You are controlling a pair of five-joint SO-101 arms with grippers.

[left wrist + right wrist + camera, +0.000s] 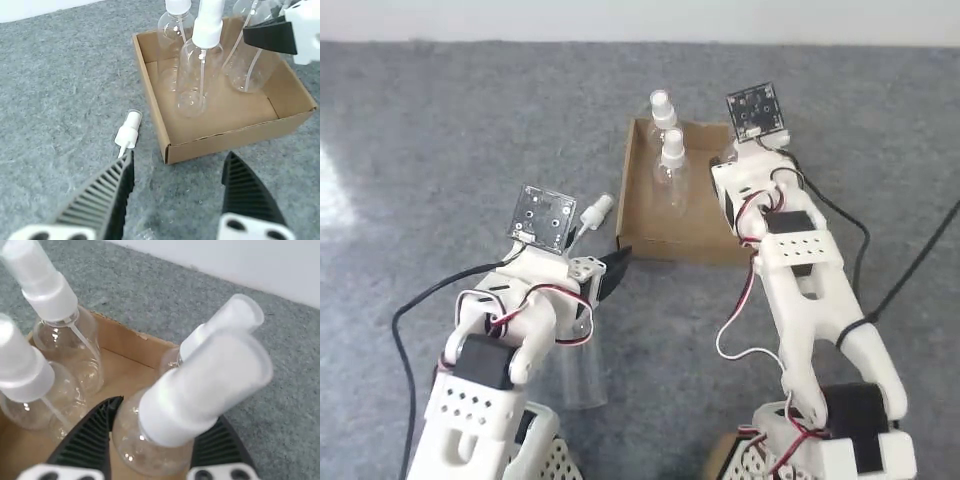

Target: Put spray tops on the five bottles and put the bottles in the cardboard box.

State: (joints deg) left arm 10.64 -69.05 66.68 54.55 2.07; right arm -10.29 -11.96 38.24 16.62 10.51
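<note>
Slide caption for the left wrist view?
Open left pincer near a loose spray top beside the cardboard box of capped bottles.

Capped clear bottles (192, 75) upright in cardboard box (225, 140)

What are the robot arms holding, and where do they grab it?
The right gripper holds a bottle by its clear body, below the spray top. The left gripper has open, empty jaws.
</note>
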